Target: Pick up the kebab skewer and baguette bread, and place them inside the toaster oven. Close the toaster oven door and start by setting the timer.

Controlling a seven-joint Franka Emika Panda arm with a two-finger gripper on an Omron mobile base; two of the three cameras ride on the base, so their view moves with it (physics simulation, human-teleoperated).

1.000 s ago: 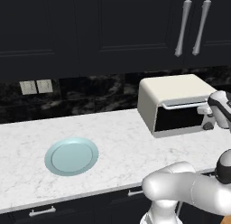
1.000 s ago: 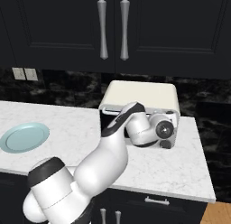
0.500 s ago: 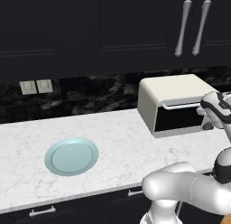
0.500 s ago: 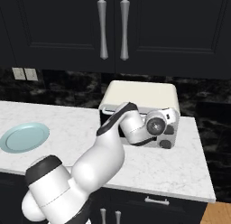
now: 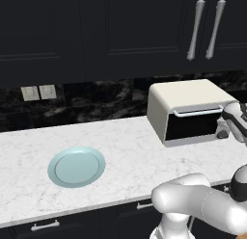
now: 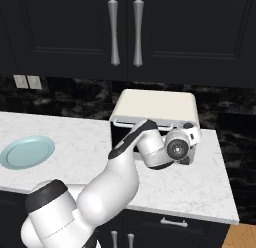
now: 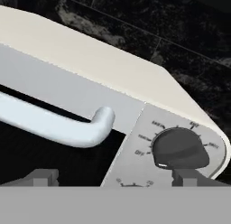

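Oven [image 5: 188, 110] on bench [image 5: 130, 161], door [image 5: 193, 125] shut; end effector [image 7: 115, 175] spread wide, empty, at the front right corner, with upper knob [image 7: 179, 148] just ahead, toward its right fingertip [image 7: 185, 177], handle [image 7: 54, 123] running off left.

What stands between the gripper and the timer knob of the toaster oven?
Nothing visible. In the hand view the open gripper faces the toaster oven from close by, and the dark knob sits just above one fingertip, with no object between.
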